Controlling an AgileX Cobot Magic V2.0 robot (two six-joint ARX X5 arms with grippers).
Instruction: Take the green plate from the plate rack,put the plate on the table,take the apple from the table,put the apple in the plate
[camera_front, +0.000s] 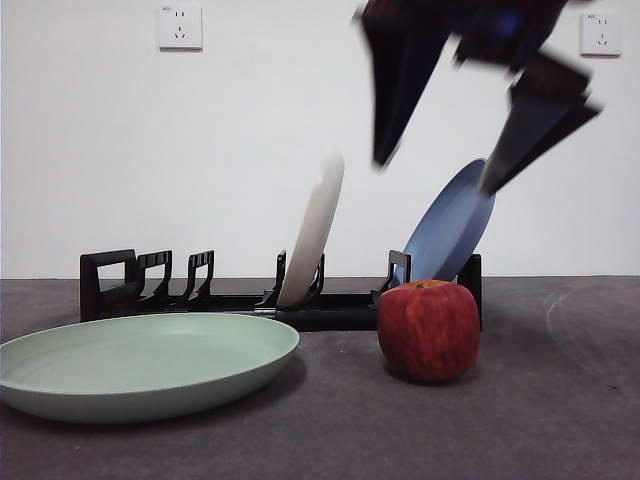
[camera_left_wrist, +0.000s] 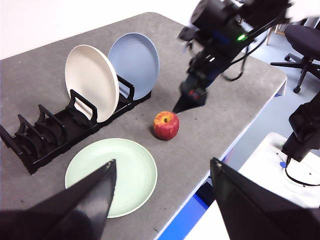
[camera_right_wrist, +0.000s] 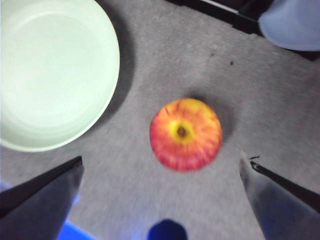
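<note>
The green plate (camera_front: 140, 365) lies flat on the table (camera_front: 560, 400) at the front left, in front of the plate rack (camera_front: 200, 295). It also shows in the left wrist view (camera_left_wrist: 111, 175) and the right wrist view (camera_right_wrist: 50, 70). To its right the red apple (camera_front: 428, 328) stands on the table, a short gap from the plate's rim. My right gripper (camera_front: 437, 172) hangs open above the apple, and the apple (camera_right_wrist: 186, 133) lies between and below its jaws (camera_right_wrist: 161, 161). My left gripper (camera_left_wrist: 162, 162) is open and empty, high over the table's near edge.
A cream-white plate (camera_front: 315, 225) and a blue plate (camera_front: 455, 225) lean upright in the rack's right half, just behind the apple. The rack's left slots hold nothing. The table's near edge (camera_left_wrist: 200, 175) drops off close to the green plate.
</note>
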